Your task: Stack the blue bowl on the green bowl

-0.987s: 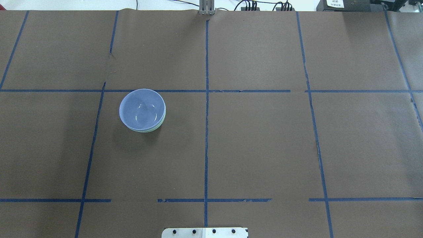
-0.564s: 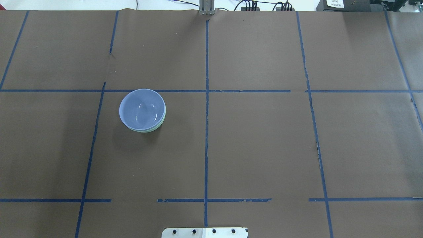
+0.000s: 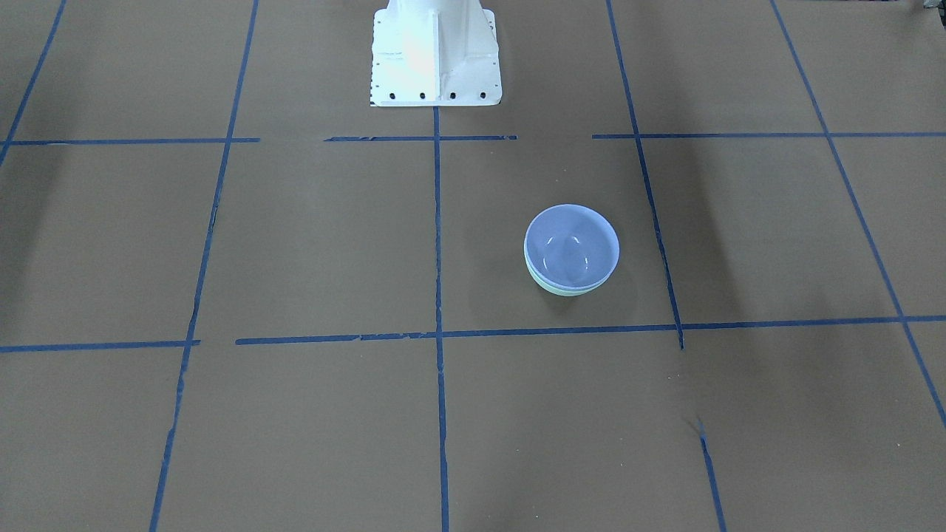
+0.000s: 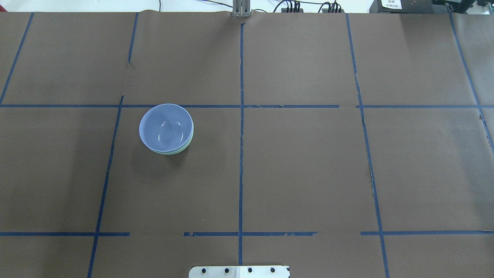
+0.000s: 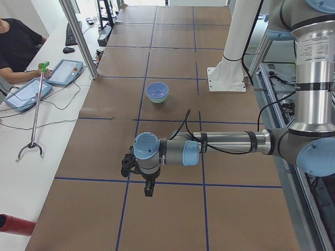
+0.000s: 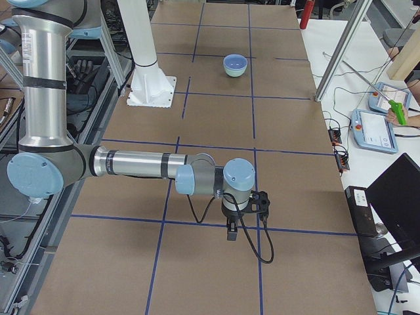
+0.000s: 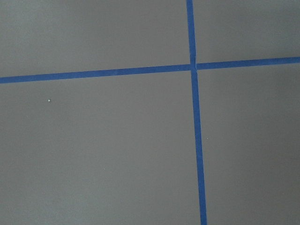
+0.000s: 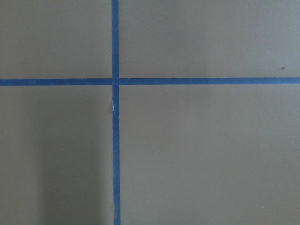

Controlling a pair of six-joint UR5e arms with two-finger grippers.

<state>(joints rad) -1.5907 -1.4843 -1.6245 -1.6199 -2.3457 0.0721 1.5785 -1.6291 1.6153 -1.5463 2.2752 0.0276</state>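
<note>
The blue bowl [image 4: 166, 126] sits nested in the green bowl [image 4: 171, 153], which shows only as a thin crescent under its rim, on the robot's left half of the table [image 4: 308, 173]; I'd call the stack made. The left gripper [image 5: 127, 166] and right gripper [image 6: 261, 202] hang well apart from it. I cannot tell how wide either is, but neither has a bowl. Doing this well now means leaving the pair alone and keeping any arm travel high and wide of them.
</note>
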